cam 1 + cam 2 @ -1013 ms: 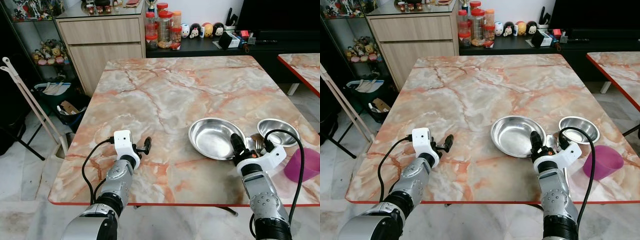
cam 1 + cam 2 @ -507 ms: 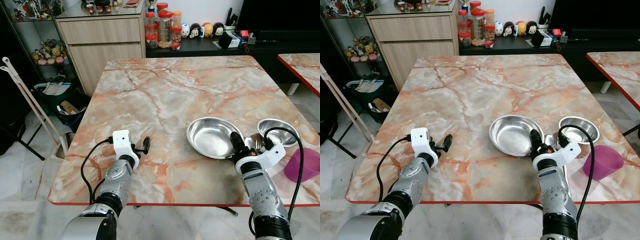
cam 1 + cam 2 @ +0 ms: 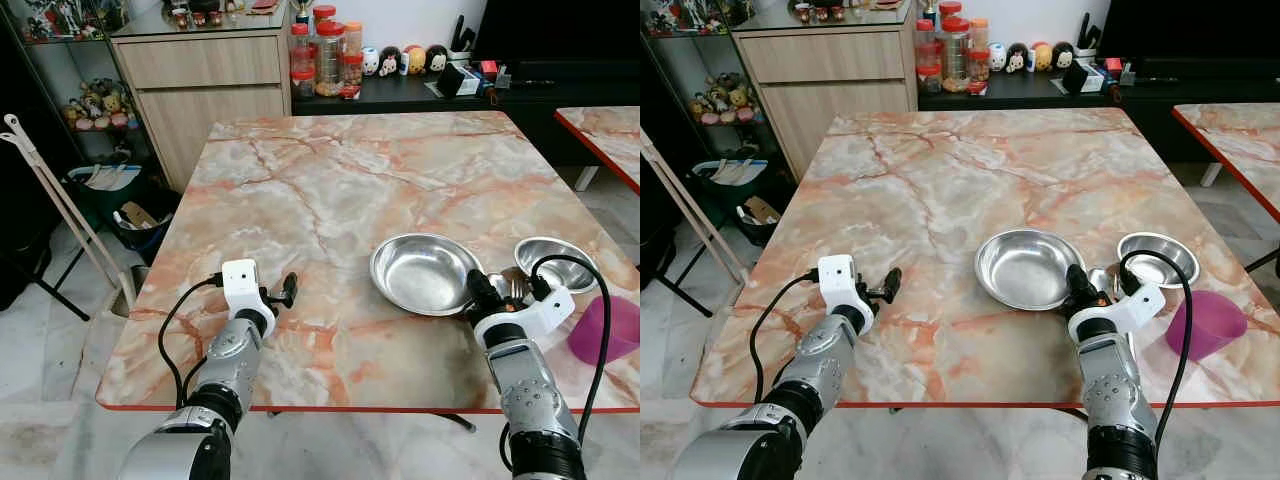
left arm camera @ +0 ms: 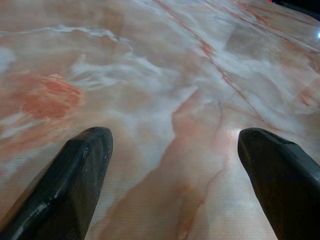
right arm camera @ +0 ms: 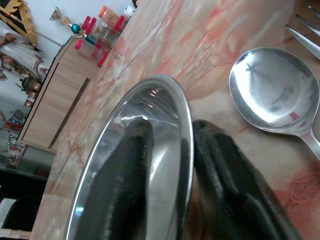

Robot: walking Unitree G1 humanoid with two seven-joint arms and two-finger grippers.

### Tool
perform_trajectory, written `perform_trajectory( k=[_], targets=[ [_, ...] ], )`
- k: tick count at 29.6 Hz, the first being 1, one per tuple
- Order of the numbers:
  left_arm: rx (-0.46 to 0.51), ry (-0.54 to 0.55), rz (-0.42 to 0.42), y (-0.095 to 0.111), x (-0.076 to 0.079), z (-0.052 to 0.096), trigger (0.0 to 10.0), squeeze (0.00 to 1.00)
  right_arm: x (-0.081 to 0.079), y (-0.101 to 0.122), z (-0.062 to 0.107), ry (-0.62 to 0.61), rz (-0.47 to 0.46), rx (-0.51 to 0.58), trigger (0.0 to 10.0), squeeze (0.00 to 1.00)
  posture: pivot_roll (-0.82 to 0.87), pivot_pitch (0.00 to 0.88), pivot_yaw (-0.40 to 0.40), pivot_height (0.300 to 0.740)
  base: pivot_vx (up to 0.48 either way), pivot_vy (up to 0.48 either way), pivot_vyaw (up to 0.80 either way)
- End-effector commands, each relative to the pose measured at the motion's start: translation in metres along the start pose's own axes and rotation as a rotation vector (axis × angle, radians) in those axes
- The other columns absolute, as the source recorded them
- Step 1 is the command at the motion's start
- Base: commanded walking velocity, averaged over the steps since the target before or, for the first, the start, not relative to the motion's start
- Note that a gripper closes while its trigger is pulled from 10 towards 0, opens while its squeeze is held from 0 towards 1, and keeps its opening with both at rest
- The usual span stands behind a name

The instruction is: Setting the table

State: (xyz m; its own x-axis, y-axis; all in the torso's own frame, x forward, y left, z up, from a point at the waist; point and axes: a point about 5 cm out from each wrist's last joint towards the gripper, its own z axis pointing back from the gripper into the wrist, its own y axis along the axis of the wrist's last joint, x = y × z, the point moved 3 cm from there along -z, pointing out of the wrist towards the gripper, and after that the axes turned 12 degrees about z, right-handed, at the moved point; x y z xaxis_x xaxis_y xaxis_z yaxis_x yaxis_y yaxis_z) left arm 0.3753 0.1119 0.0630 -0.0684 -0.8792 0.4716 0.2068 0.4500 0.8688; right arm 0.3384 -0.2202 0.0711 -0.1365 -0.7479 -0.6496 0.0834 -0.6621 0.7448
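Note:
A wide steel plate (image 3: 420, 270) lies on the marble table (image 3: 330, 180), right of centre near the front. My right gripper (image 3: 477, 294) is shut on the plate's near right rim; in the right wrist view one finger (image 5: 122, 165) lies inside the rim and the other outside. A steel spoon (image 5: 270, 95) and a fork (image 5: 304, 36) lie just right of the plate. A small steel bowl (image 3: 556, 262) sits further right. A purple cup (image 3: 612, 328) stands at the table's right front edge. My left gripper (image 3: 287, 291) hovers open just above bare marble at the front left, nothing between its fingers (image 4: 75, 185).
Behind the table stand a wooden cabinet (image 3: 205, 75) and a low black sideboard (image 3: 420, 92) with jars (image 3: 325, 55) and small figures. A second table's red-edged corner (image 3: 605, 135) juts in at the right. A bin (image 3: 125, 205) and a folding rack (image 3: 55, 200) stand on the floor at left.
The plate has slid slightly left and away across the table with my right gripper on its rim. My left gripper has drifted a little to the left.

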Motion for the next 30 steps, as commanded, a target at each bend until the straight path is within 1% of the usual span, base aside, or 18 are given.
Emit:
perform_trajectory(
  k=[1,2,3,4,5,6,11,15,16,24,25,26,27,28,30],
  targets=[
    [-0.008,0.004,-0.006,0.0012,-0.0007,-0.0014,10.0,0.00,-0.0007,0.0021,-0.0001,0.001,-0.004,0.011,1.4,0.00,-0.06,0.000,0.012,0.740,0.000,0.000,0.00],
    [-0.009,0.002,-0.008,0.0010,-0.0007,-0.0013,10.0,0.00,-0.0007,0.0014,0.0004,0.001,-0.004,0.010,2.4,0.00,-0.06,0.000,0.012,0.740,0.000,0.000,0.00],
    [-0.011,-0.002,-0.013,0.0010,-0.0002,-0.0015,10.0,0.00,-0.0009,-0.0002,0.0011,0.001,-0.004,0.008,0.6,0.00,-0.06,0.000,0.013,0.740,0.000,0.000,0.00],
    [-0.011,-0.004,-0.014,0.0012,0.0001,-0.0016,10.0,0.00,-0.0010,-0.0007,0.0013,0.001,-0.005,0.007,0.3,0.00,-0.06,0.000,0.013,0.740,0.000,0.000,0.00],
    [-0.011,-0.004,-0.014,0.0013,0.0003,-0.0017,10.0,0.00,-0.0011,-0.0011,0.0014,0.001,-0.005,0.006,0.3,0.00,-0.06,0.000,0.013,0.740,0.000,0.000,0.00],
    [-0.011,-0.005,-0.014,0.0014,0.0005,-0.0018,10.0,0.00,-0.0011,-0.0013,0.0016,0.001,-0.005,0.005,0.5,0.00,-0.06,0.000,0.014,0.740,0.000,0.000,0.00],
    [-0.013,-0.010,-0.016,0.0009,0.0015,-0.0018,10.0,0.00,-0.0014,-0.0021,0.0018,0.002,-0.006,0.003,0.7,0.00,-0.06,0.000,0.011,0.740,0.000,0.000,0.00],
    [-0.015,-0.009,-0.015,0.0000,0.0014,-0.0015,10.0,0.00,-0.0014,-0.0022,0.0015,0.004,-0.005,0.002,0.3,0.00,-0.06,0.000,0.011,0.740,0.000,0.000,0.00],
    [-0.015,-0.008,-0.014,-0.0004,0.0013,-0.0013,10.0,0.00,-0.0016,-0.0020,0.0015,0.004,-0.005,0.002,0.0,0.00,-0.06,0.000,0.008,0.740,0.000,0.000,0.00],
    [-0.017,-0.009,-0.015,-0.0010,0.0015,-0.0012,10.0,0.00,-0.0039,-0.0016,0.0006,0.014,-0.011,0.009,0.0,0.00,-0.06,0.000,0.011,0.740,0.000,0.000,0.00],
    [-0.017,-0.010,-0.015,-0.0009,0.0016,-0.0012,10.0,0.00,-0.0056,-0.0014,0.0007,0.023,-0.009,0.013,4.0,0.00,-0.06,0.000,0.014,0.740,0.000,0.000,0.00],
    [-0.017,-0.011,-0.016,-0.0009,0.0016,-0.0013,10.0,0.00,-0.0068,-0.0012,0.0007,0.030,-0.007,0.016,8.4,0.00,-0.06,0.000,0.014,0.740,0.000,0.000,0.00],
    [-0.018,-0.012,-0.018,-0.0009,0.0018,-0.0013,10.0,0.00,-0.0076,-0.0011,0.0008,0.033,-0.007,0.017,8.4,0.00,-0.06,0.000,0.014,0.740,0.000,0.000,0.00],
    [-0.018,-0.015,-0.027,-0.0007,0.0023,-0.0014,10.0,0.00,-0.0088,-0.0010,0.0007,0.037,-0.013,0.021,10.0,0.00,-0.06,0.000,0.015,0.740,0.000,0.000,0.00],
    [-0.018,-0.015,-0.028,-0.0005,0.0022,-0.0015,10.0,0.00,-0.0106,-0.0006,0.0005,0.046,-0.015,0.027,10.0,0.00,-0.06,0.000,0.018,0.740,0.000,0.000,0.00]
  ],
)
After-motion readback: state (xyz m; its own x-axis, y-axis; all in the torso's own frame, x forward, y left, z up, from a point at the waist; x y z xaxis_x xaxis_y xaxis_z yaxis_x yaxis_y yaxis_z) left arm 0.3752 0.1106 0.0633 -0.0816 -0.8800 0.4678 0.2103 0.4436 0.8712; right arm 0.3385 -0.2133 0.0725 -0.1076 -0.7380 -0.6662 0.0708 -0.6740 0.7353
